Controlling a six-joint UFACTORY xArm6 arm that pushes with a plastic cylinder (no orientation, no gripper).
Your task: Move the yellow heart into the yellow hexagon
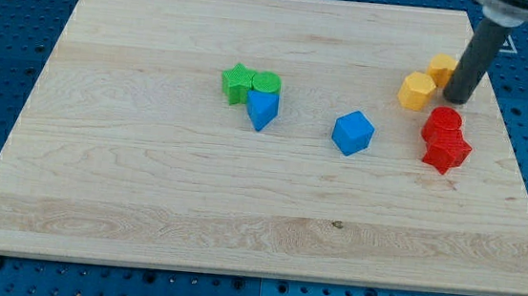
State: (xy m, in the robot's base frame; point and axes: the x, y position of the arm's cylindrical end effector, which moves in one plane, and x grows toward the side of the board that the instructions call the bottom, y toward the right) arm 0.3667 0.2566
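yellow heart (443, 67): sat near the worktop's top right, partly hidden behind my rod, so the shape was hard to read
yellow hexagon (417, 89): just down-left of the heart, touching or nearly touching
my tip (458, 100): planted right of the hexagon, just below the heart
claw: none on this rig, just the rod
red blocks (445, 139): two bunched below the tip
blue cube (352, 133): mid-board
green pair (249, 84) and blue triangle (263, 109): clustered further left
worktop (144, 205): pale wood
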